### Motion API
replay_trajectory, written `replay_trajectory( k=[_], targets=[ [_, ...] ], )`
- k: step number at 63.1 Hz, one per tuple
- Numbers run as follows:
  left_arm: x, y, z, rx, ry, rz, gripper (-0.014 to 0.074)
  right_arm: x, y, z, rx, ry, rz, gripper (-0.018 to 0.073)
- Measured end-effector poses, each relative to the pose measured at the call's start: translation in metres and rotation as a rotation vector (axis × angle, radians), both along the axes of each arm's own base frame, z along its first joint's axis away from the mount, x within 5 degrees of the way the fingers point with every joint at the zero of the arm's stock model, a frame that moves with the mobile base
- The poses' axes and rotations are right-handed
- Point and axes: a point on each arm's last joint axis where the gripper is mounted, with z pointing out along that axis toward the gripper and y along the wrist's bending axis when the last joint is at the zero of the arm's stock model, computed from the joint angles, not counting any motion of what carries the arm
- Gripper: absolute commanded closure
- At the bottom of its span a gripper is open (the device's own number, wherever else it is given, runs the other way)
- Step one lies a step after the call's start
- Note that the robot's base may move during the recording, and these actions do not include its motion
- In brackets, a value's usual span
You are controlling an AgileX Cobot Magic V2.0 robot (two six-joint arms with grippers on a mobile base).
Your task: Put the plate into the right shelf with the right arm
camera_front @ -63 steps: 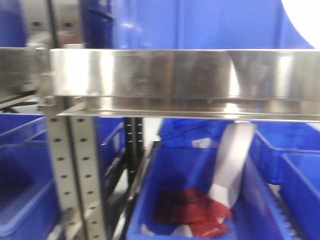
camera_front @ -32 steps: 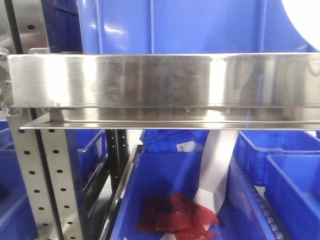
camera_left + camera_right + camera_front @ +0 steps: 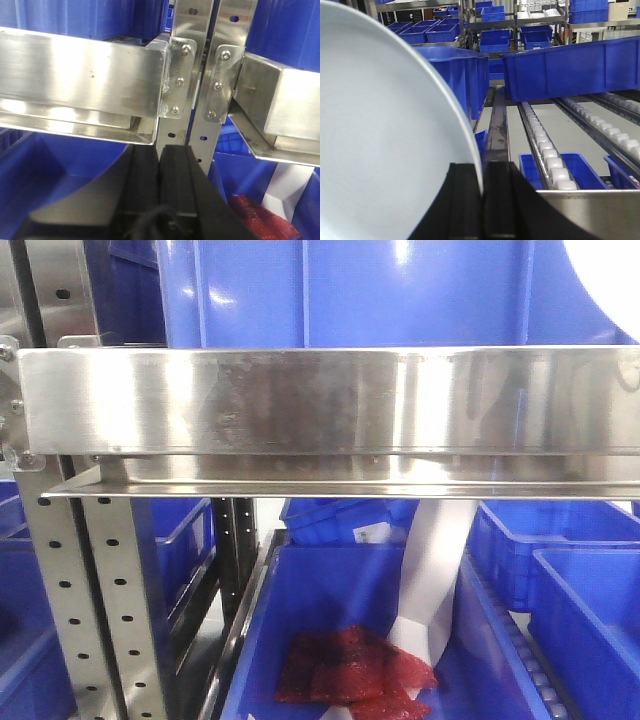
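Right wrist-mounted view: the round, glossy white plate with a faint blue tint (image 3: 385, 140) fills the left half. Its low rim runs down between the black right fingers (image 3: 463, 200), which are clenched on its edge. Just to the right lies a flat rail of the shiny stainless-steel right shelf (image 3: 585, 212). Beyond it run tracks of white rollers (image 3: 552, 165) and large blue plastic bins (image 3: 570, 67) (the nearest one looks tilted). The plate's lower edge is out of view, so I cannot tell whether it touches anything.

In the exterior front-facing view a curved white slice of the plate shows in the top right corner, above the wide horizontal steel rail (image 3: 320, 400). Under that rail a blue bin holds a crumpled red mesh piece (image 3: 355, 675) and a white strip (image 3: 432, 580), beside a perforated steel upright (image 3: 100, 610).

In the left wrist-mounted view the black left fingers (image 3: 177, 185) are pressed together with nothing between them, facing the bolted uprights.
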Motion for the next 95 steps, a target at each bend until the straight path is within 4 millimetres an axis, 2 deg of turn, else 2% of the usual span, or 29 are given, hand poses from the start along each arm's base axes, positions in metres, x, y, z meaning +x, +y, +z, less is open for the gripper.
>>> replay_trajectory(
  k=[67,74,86,95],
  targets=[
    [0.000,0.000,0.000,0.000,0.000,0.000,0.0724,-0.001,0.000,0.002,0.021,-0.002,0.006,0.0505],
    [0.000,0.000,0.000,0.000,0.000,0.000,0.0724,-0.004,0.001,0.017,0.023,-0.014,0.014,0.0505],
    [0.000,0.000,0.000,0.000,0.000,0.000,0.0724,-0.011,0.003,0.068,0.017,-0.045,0.034,0.0505],
    [0.000,0.000,0.000,0.000,0.000,0.000,0.0724,0.000,0.004,0.105,0.012,-0.014,0.048,0.0505]
  ],
)
